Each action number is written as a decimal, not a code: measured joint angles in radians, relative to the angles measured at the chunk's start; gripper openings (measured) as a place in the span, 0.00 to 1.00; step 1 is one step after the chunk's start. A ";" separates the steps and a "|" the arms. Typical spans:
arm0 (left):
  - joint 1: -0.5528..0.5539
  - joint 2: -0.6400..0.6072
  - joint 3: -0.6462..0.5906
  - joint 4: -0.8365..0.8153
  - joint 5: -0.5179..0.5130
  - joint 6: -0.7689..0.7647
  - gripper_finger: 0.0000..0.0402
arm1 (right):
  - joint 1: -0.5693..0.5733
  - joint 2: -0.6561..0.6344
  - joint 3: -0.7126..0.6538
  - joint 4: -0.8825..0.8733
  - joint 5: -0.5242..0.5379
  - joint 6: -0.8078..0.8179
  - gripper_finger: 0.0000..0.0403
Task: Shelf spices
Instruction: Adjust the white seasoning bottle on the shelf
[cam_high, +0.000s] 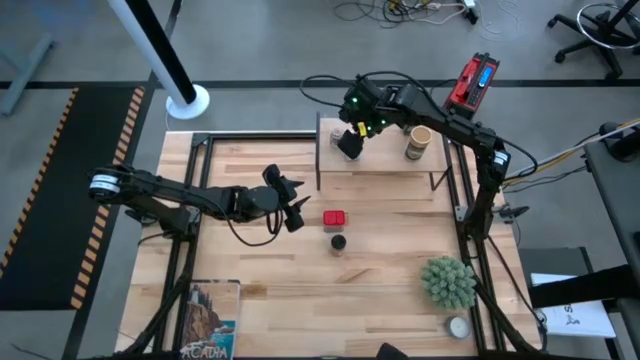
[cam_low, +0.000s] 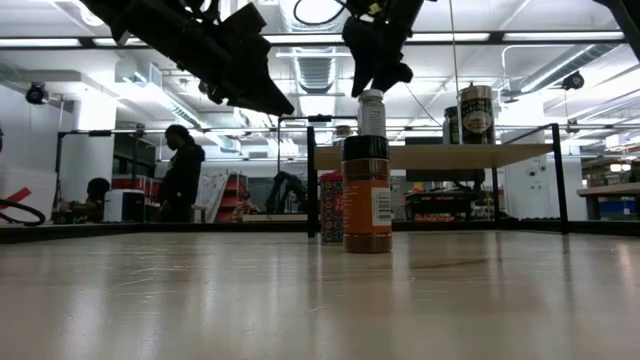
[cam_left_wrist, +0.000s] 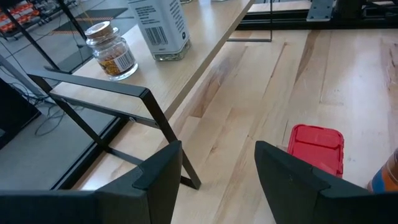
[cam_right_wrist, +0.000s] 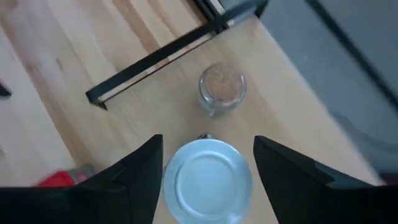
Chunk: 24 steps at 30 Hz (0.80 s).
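On the shelf (cam_high: 385, 165) stand several spices; red tin (cam_high: 335, 217) and black-lidded jar (cam_high: 338, 242) remain mid-desk (both jaws gape empty).

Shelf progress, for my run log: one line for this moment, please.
task: shelf spices | right gripper: open, over white-lid jar on shelf | left gripper: open, near red tin | black-lid jar: on table

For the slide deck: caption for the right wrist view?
Right gripper open above a white-lidded jar on the shelf, small cork-topped jar beside it.
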 joint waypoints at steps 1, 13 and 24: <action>0.000 0.000 0.000 -0.001 0.000 0.000 0.48 | 0.000 0.000 0.010 -0.005 0.000 -0.042 0.57; 0.000 0.000 0.000 -0.006 0.001 0.000 0.48 | 0.010 0.004 0.115 -0.120 -0.147 -0.549 0.63; 0.000 0.000 0.000 -0.010 0.002 0.000 0.48 | 0.011 0.013 0.095 -0.123 -0.055 -0.681 0.70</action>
